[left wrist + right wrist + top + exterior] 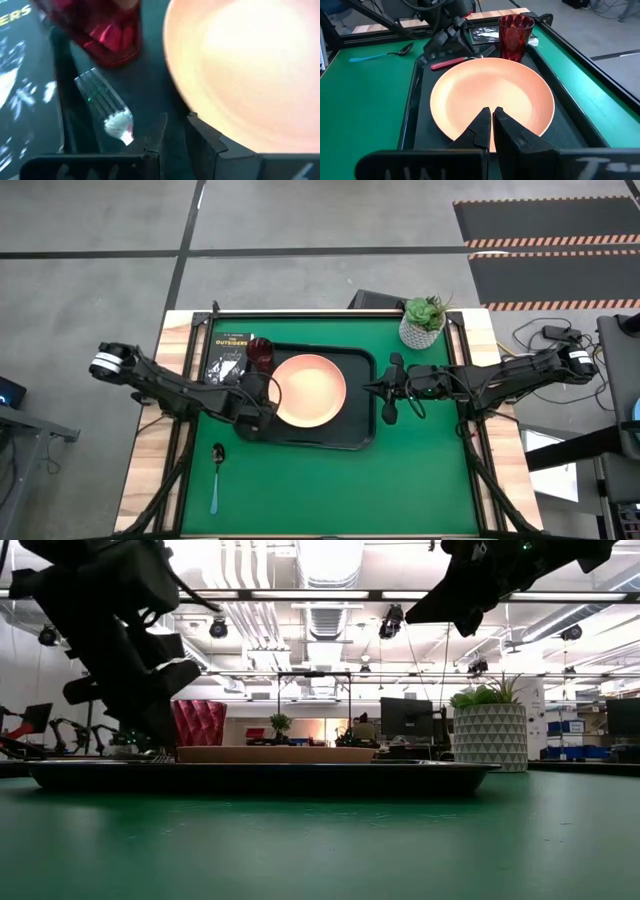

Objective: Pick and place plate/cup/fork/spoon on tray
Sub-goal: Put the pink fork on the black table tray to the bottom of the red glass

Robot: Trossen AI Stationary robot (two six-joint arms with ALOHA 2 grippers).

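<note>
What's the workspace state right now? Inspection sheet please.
Surface: green mat on a wooden table.
Job's things: round peach-orange plate, dark red cup and pink-handled fork lie on the black rectangular tray; blue-handled spoon lies on the mat, off the tray.
Clutter: black book; white pot with green plant.
End effectors: left end effector over the tray beside the fork, open; right end effector at the tray's right edge, shut, empty.
Cables: bundle on the floor, right.
Surroundings: grey floor, striped mats.
</note>
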